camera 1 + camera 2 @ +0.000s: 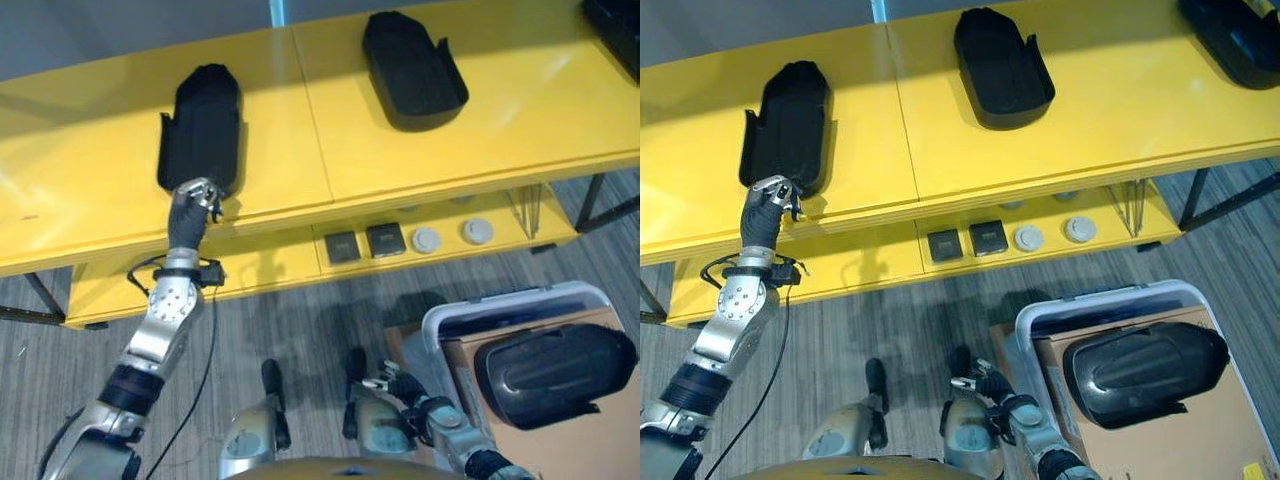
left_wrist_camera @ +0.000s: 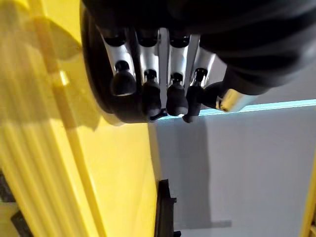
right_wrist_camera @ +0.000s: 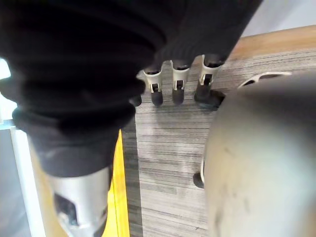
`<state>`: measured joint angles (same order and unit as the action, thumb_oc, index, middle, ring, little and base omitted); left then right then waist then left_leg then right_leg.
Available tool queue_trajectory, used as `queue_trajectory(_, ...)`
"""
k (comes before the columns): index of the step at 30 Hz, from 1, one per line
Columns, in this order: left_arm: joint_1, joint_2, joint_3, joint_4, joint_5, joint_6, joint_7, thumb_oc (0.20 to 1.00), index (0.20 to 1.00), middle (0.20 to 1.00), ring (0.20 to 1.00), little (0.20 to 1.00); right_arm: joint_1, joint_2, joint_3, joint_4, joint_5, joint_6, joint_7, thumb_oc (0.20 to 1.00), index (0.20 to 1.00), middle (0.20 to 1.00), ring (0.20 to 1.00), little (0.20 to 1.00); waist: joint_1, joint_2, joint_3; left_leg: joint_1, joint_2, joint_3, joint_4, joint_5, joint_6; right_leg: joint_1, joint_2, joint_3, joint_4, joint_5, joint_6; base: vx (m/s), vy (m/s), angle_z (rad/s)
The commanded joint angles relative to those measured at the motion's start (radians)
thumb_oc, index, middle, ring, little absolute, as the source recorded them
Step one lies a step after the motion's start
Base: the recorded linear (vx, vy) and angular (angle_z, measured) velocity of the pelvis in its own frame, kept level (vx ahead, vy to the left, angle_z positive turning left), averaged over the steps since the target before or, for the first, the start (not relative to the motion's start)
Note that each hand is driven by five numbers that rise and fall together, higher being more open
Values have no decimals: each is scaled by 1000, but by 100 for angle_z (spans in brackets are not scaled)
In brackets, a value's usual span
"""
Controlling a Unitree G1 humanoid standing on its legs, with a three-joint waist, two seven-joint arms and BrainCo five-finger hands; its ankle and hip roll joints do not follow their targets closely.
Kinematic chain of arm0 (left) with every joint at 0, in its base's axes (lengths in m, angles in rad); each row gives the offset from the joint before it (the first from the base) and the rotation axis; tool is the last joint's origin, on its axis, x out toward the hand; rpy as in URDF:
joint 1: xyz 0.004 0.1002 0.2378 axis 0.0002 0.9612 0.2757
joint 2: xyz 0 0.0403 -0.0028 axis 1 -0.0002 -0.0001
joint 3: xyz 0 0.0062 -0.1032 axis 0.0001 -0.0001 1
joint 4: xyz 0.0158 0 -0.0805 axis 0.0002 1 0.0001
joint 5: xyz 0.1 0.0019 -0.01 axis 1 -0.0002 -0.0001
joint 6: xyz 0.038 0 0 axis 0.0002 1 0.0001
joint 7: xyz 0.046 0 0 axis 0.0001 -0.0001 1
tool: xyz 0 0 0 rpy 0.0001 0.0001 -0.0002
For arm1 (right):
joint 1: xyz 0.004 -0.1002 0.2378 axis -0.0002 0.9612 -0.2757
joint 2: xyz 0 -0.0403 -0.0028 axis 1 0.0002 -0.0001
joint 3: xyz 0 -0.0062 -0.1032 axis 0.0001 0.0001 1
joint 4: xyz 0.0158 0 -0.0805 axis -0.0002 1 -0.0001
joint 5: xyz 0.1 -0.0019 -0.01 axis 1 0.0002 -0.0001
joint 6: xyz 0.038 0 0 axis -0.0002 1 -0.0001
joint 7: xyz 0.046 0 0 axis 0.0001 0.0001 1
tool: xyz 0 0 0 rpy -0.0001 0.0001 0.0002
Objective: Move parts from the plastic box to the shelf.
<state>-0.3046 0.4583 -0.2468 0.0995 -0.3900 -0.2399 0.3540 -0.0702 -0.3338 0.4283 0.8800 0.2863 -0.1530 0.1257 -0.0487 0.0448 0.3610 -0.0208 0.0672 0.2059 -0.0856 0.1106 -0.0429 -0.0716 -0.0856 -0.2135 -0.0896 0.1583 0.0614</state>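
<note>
A long black moulded part (image 1: 203, 125) lies on the yellow shelf's (image 1: 90, 190) top board at the left. My left hand (image 1: 195, 199) is at the part's near end with its fingers curled; in the left wrist view its fingertips (image 2: 150, 96) rest against the black part (image 2: 93, 64). A second black part (image 1: 412, 68) lies further right on the same board. The plastic box (image 1: 437, 322) stands on the floor at the lower right and holds another black part (image 1: 555, 372) on cardboard. My right hand (image 1: 396, 384) hangs low beside the box, fingers (image 3: 177, 89) relaxed and holding nothing.
A third black part (image 1: 615, 25) sits at the shelf's far right end. On the lower board are two small black squares (image 1: 363, 243) and two round grey pieces (image 1: 452, 236). Black shelf legs (image 1: 592, 200) stand on the grey striped floor.
</note>
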Motion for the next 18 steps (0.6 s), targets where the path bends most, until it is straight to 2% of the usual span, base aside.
queue_trajectory(1,-67,12,-14,55,1,-14,39,200,200,200,200,200,-29,-10,50,-18,10,-17,-2,1000,1000,1000,1000,1000,-2,-19,16,-9,37,3,-2,-100,-33,69,-42,15,4,-138,43,0,2,-12)
queue_trajectory(4,-105,-4,-23,113,5,-10,66,200,200,200,200,200,-51,-10,58,-18,19,-17,-1,1000,1000,1000,1000,1000,-14,-20,34,-16,38,8,-2,-96,-33,52,-41,26,9,-134,41,2,7,-9)
queue_trajectory(8,-165,-9,-20,196,-16,-46,97,200,200,200,200,200,-76,-16,76,-30,34,-14,-6,1000,1000,1000,1000,1000,-31,-21,65,-28,40,14,-2,-91,-35,26,-39,42,17,-129,38,2,11,-6)
queue_trajectory(14,-249,8,-5,238,-41,-85,112,200,200,200,200,200,-92,-23,87,-49,40,-6,-12,1000,1000,1000,1000,1000,-50,-22,98,-45,39,15,-2,-89,-37,-8,-37,62,28,-125,36,-4,10,-8)
queue_trajectory(18,-303,17,-1,252,-48,-86,117,200,200,200,200,200,-99,-25,94,-55,45,-1,-19,1000,1000,1000,1000,1000,-60,-22,109,-48,38,11,-2,-90,-37,-19,-37,71,32,-125,35,-1,1,-1)
